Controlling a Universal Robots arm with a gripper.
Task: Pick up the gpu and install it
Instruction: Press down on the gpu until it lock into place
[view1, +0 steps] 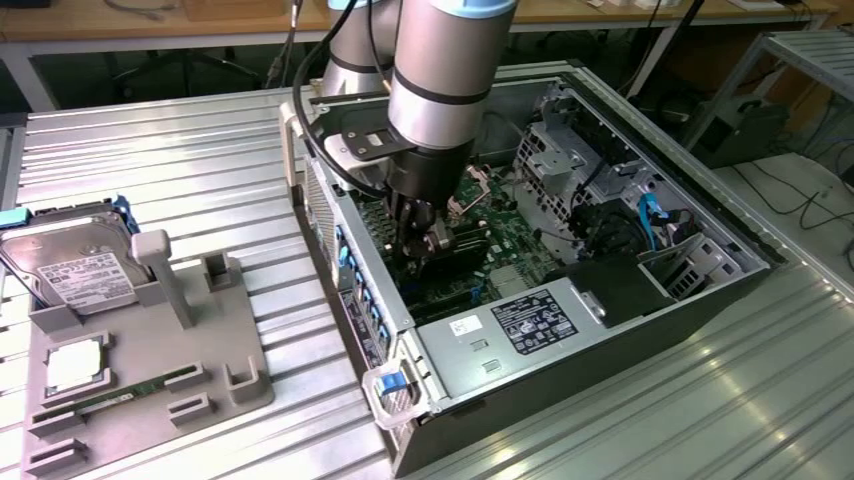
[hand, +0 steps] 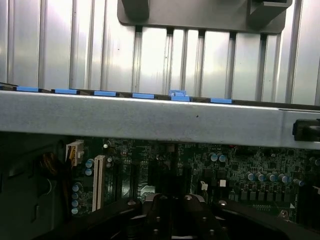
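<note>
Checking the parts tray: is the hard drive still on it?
Yes, the hard drive rests on the grey tray beside the computer case.

One open computer case (view1: 561, 300) lies on the ribbed metal table (view1: 160, 140). To the exterior view's left of the case sits one grey holder tray (view1: 147, 350), carrying one hard drive (view1: 74, 275), one processor chip (view1: 74, 365) and one RAM stick (view1: 120, 397). Six blue clips (hand: 105, 93) line the case's edge.

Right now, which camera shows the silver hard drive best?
The exterior view: the hard drive lies with its white label up, in the gray holder beside the computer case. The wrist view looks into the case at the motherboard instead.
</note>
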